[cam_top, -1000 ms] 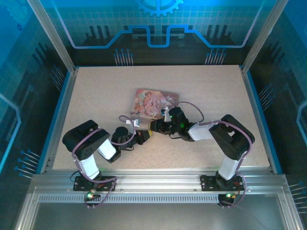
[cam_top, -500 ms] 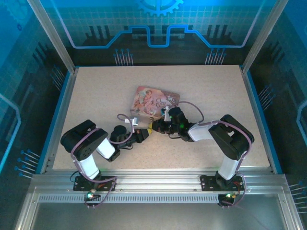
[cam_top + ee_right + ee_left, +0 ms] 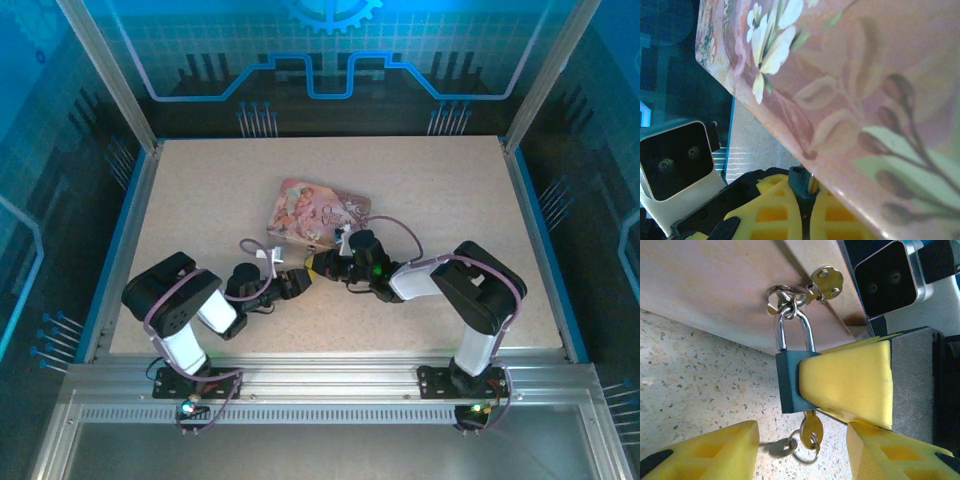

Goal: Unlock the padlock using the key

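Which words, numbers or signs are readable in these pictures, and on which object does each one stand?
On the pink tin: a curly script title among the drawings, too small and blurred to read.
On the padlock: no marking on the face that shows.
On the key: no legible stamp.
At the back, a gear emblem: a sign without words.

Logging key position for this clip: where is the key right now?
In the left wrist view the key sits low and centre, sticking out from the underside of the padlock, between the open fingers of the left tool.
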`<state>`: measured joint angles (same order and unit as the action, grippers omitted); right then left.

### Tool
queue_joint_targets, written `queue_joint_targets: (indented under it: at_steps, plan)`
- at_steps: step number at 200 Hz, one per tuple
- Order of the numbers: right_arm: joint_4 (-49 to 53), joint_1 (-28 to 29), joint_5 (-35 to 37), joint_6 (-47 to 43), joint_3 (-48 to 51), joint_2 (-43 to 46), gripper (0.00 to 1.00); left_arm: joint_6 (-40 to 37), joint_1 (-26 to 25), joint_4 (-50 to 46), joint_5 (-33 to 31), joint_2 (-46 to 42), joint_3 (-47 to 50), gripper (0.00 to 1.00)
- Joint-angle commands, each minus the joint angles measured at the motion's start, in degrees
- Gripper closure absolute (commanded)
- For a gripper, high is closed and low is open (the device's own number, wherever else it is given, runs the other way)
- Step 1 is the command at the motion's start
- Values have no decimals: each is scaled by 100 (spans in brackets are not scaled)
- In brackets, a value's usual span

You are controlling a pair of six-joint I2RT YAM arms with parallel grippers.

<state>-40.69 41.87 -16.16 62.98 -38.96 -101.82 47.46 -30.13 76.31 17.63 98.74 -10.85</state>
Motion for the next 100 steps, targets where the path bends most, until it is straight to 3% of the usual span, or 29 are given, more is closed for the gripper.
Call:
queue_joint_targets:
  at_steps: [1,36,100]
  plan:
    - [357,187,-370,558,73,-305,100,198,72,387,19,-153,57,52]
    - [590,197,-257,587,55,-284,100,275,139,392,137,-303,66,61]
    - [1148,189,52,514,57,-19,100,681,446,393,638,-357,-108,60]
